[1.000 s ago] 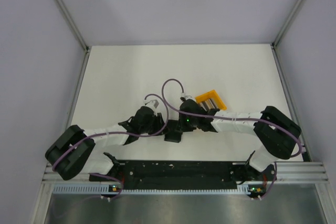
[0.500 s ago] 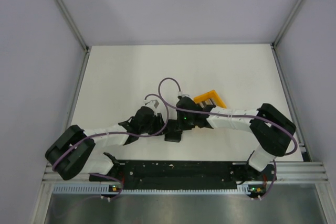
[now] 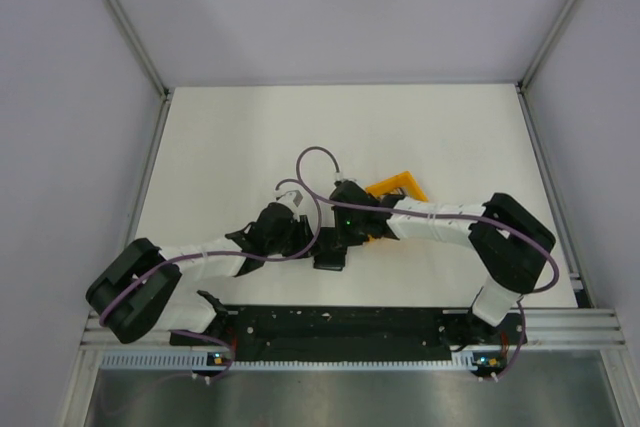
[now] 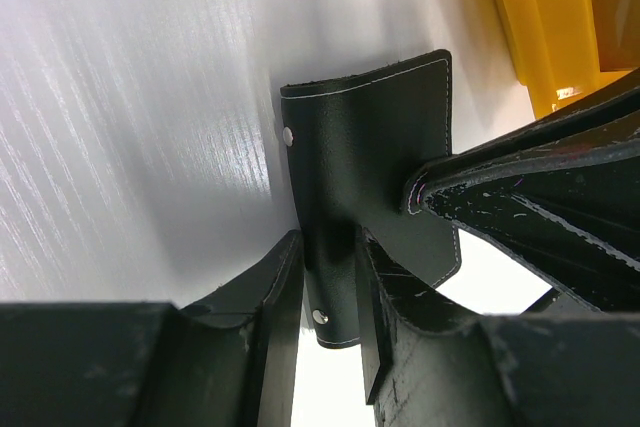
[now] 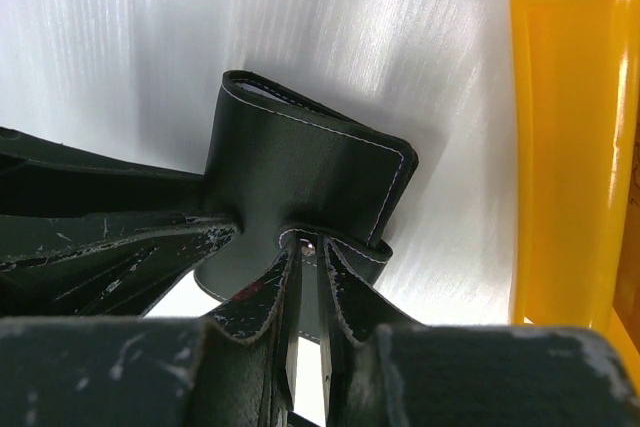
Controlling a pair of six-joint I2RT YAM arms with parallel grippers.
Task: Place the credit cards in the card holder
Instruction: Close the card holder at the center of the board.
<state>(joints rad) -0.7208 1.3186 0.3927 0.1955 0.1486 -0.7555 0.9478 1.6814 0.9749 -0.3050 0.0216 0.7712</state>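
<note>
White table (image 3: pixel 250 137), both arms folded inward over its near half; left arm (image 3: pixel 200 262) and right arm (image 3: pixel 440 222) meet just on the base side of the orange bin (image 3: pixel 402 185), the right forearm crossing the bin's near corner. Card holder (image 4: pixel 370 137) sits close beside the bin with a strip of bare table between them, and appears raised rather than lying flat, with shadow beneath it. Left gripper (image 4: pixel 327 252) clenched on the studded edge, which is pinched between its fingers; judged to be the anchoring hold. Right gripper (image 5: pixel 308 247) closed thin on the tip of the holder's snap strap, likely to peel that strap away and open the holder; pale lining shows only as a sliver at the far fold. Cards not made out in any view; if they are in the bin, the right arm hides them. Judgement: opening step, no card loaded yet
</note>
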